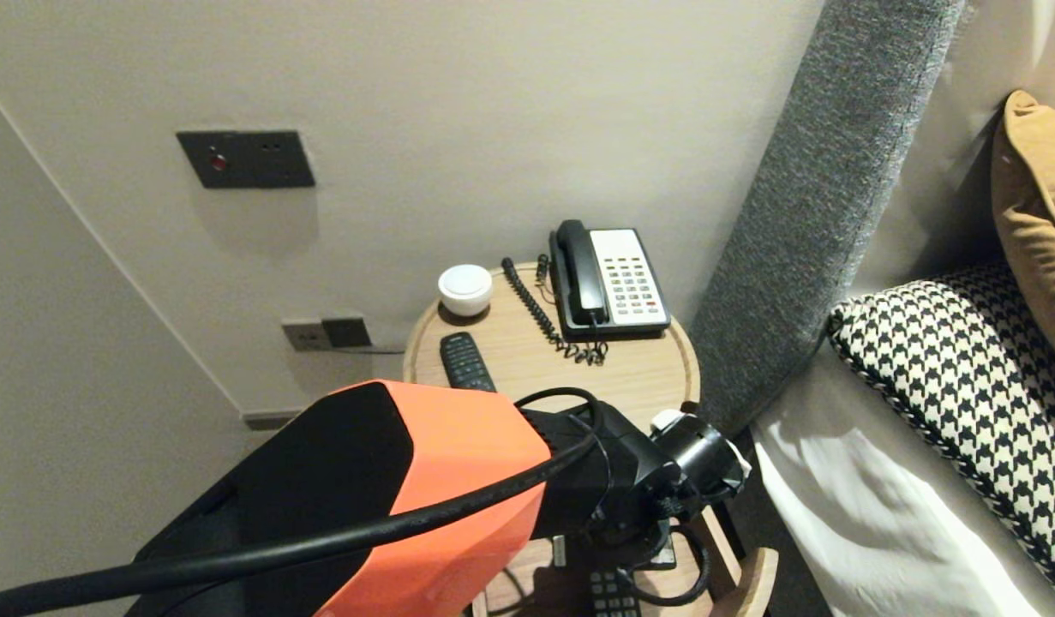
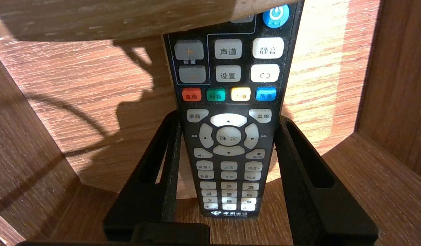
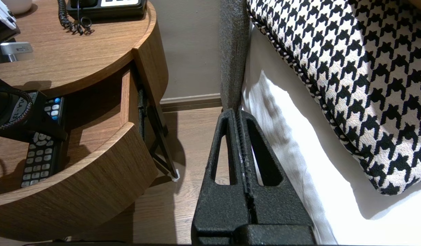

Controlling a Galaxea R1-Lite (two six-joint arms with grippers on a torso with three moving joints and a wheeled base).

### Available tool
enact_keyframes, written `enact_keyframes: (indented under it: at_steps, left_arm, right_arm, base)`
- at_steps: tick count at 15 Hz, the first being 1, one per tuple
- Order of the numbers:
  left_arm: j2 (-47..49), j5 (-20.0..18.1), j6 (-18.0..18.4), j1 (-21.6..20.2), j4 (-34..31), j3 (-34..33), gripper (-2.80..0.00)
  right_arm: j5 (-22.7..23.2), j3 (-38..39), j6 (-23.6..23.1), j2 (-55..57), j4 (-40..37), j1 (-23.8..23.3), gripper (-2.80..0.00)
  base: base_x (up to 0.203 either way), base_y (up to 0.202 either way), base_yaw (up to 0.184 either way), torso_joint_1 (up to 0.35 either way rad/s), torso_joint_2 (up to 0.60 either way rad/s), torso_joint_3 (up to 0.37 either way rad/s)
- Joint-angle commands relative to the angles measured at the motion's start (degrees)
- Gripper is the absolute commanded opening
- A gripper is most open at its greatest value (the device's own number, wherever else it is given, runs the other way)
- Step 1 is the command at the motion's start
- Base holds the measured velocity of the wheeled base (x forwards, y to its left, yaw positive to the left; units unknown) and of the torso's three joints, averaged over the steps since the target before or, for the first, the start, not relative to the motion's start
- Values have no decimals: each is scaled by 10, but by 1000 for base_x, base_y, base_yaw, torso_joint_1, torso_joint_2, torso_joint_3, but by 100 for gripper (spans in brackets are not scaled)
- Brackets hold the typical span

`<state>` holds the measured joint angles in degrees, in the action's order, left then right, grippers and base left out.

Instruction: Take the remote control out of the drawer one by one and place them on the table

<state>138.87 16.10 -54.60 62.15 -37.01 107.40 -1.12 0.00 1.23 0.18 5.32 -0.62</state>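
— Where is the long black remote control with grey keys (image 2: pixel 231 68)?
— Flat in the open wooden drawer (image 2: pixel 77 89) of the round wooden desk (image 1: pixel 638 368), with the left hand (image 2: pixel 227 118) clamped on its sides.
— And the right hand (image 3: pixel 240 114)?
— Fingers together, idle beside the white bed (image 3: pixel 292 143).

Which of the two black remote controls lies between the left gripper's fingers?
The black remote control in the open wooden drawer; the other remote lies on the round tabletop above.
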Motion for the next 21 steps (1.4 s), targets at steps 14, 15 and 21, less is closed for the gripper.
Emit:
enact_keyframes:
  at_steps: [14,15,21]
  left_arm:
    - [13,0,11,-2,-2,-5,-280]
    - [13,0,11,-3,-1,-3,-280]
    - [-14,-13,20,-25,-2,-7,-280]
  right_arm:
    - [0,23,0,1,0,0,-280]
    - [0,23,0,1,0,0,-280]
    - [0,23,0,1,0,0,-280]
  base:
    - [0,0,0,0,0,0]
    - [0,0,0,0,0,0]
    - [0,0,0,0,0,0]
